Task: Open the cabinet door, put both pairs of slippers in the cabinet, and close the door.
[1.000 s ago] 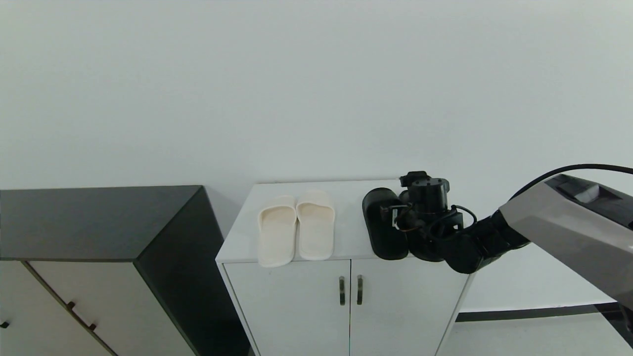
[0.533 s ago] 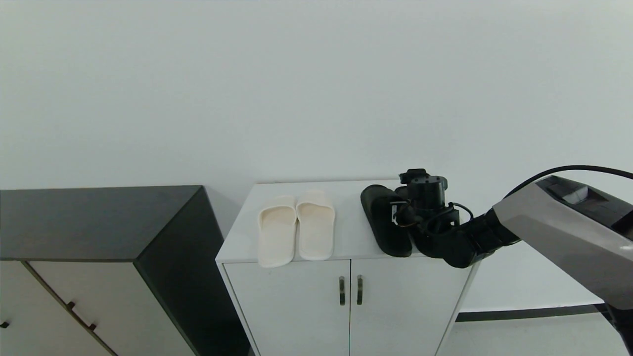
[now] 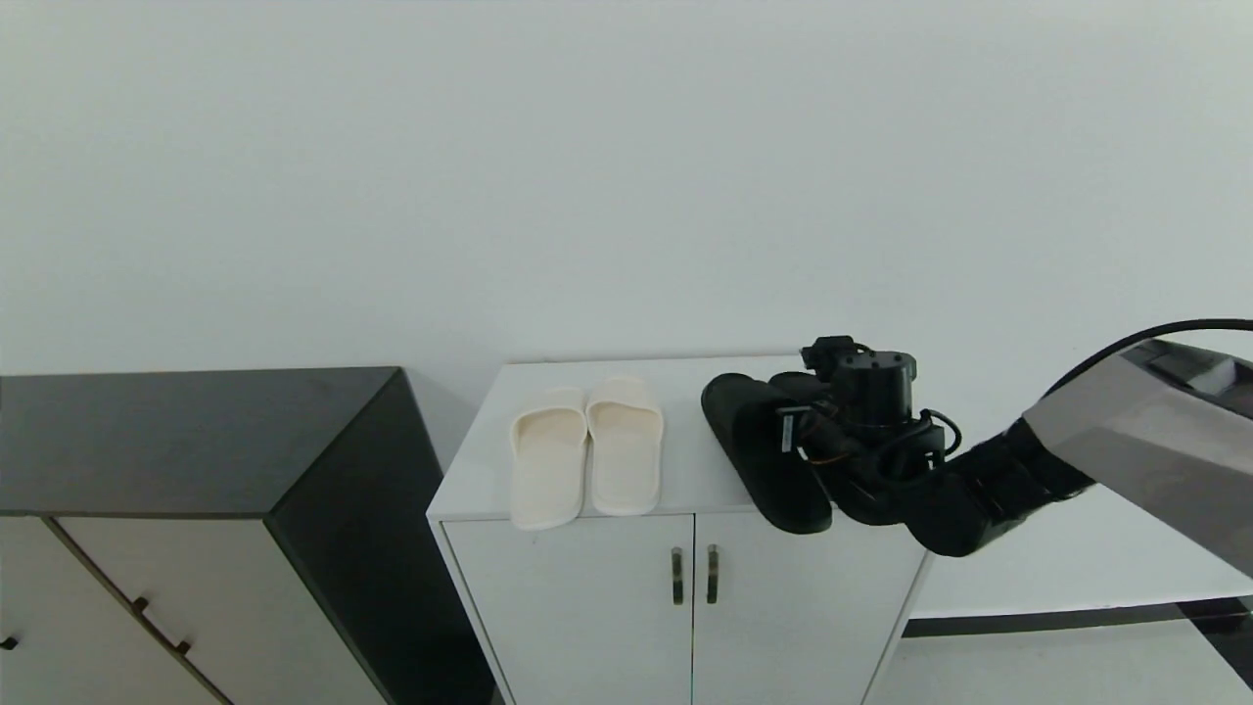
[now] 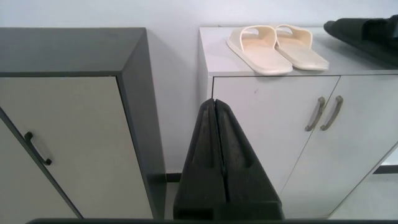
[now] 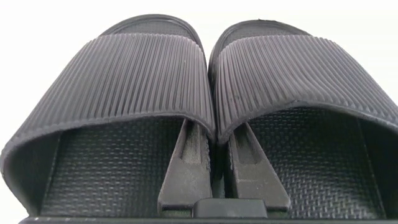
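The black slippers (image 3: 773, 460) sit on the right side of the white cabinet (image 3: 470, 480) top, heels overhanging its front edge. My right gripper (image 5: 216, 134) has one finger under each strap, pinching the two inner walls together. The cream slippers (image 3: 585, 450) lie side by side to their left. Both doors (image 3: 587, 617) are shut, so I judge opening them is yet to be done. My left gripper (image 4: 214, 109), fingers pressed together on nothing, would need to part and take a handle (image 3: 676, 575).
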You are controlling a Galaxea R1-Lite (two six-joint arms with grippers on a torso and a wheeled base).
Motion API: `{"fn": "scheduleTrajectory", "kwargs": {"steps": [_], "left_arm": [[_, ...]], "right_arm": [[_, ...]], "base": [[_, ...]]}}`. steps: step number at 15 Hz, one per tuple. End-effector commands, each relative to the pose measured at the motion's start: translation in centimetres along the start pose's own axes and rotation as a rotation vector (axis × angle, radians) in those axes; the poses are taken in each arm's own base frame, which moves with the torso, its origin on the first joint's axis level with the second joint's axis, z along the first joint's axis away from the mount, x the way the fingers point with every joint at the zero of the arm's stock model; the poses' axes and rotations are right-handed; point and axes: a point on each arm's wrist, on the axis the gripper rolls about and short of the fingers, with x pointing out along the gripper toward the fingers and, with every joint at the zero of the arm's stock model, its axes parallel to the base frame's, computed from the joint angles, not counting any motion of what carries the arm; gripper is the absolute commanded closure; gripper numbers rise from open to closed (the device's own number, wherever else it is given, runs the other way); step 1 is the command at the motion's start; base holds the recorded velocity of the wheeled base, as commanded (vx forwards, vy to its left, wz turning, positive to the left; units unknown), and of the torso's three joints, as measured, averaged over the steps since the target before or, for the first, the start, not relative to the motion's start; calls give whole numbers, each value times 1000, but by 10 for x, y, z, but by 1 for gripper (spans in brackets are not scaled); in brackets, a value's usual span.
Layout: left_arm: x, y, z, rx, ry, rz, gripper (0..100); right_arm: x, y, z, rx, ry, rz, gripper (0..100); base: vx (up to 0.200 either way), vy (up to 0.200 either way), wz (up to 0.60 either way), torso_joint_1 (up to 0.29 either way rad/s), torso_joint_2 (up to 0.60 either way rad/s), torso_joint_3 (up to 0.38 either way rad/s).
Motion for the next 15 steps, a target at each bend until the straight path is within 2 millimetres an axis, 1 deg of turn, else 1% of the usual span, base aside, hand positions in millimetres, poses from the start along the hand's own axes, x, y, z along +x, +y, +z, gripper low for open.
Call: {"fn": "scheduleTrajectory", "kwargs": {"steps": [1, 3, 4, 5, 7, 9, 12, 15], "left_arm": [[0, 0, 0, -1, 1, 0, 100], [0, 0, 0, -1, 1, 0, 100], [0, 0, 0, -1, 1, 0, 100], [0, 0, 0, -1, 1, 0, 100], [0, 0, 0, 1, 1, 0, 100], [0, 0, 0, -1, 2, -1, 100], [0, 0, 0, 1, 2, -5, 100], [0, 0, 0, -1, 1, -5, 100]], "right_arm": [[-88, 6, 24, -1, -32, 229, 100], [-131, 6, 23, -12, 1, 381, 100], [-147, 7, 23, -18, 3, 440, 100], [-156, 10, 25, -22, -6, 467, 100], [-166, 13, 24, -27, -4, 490, 100], [-169, 13, 21, -29, 6, 494, 100], [-180, 9, 17, -29, 17, 494, 100], [-182, 8, 17, -29, 17, 494, 100]], "base": [[0, 0, 0, 0, 0, 0], [0, 0, 0, 0, 0, 0], [0, 0, 0, 0, 0, 0], [0, 0, 0, 0, 0, 0], [0, 0, 0, 0, 0, 0], [0, 0, 0, 0, 0, 0], [-200, 0, 0, 9, 2, 1], [-200, 0, 0, -4, -1, 7]]}}
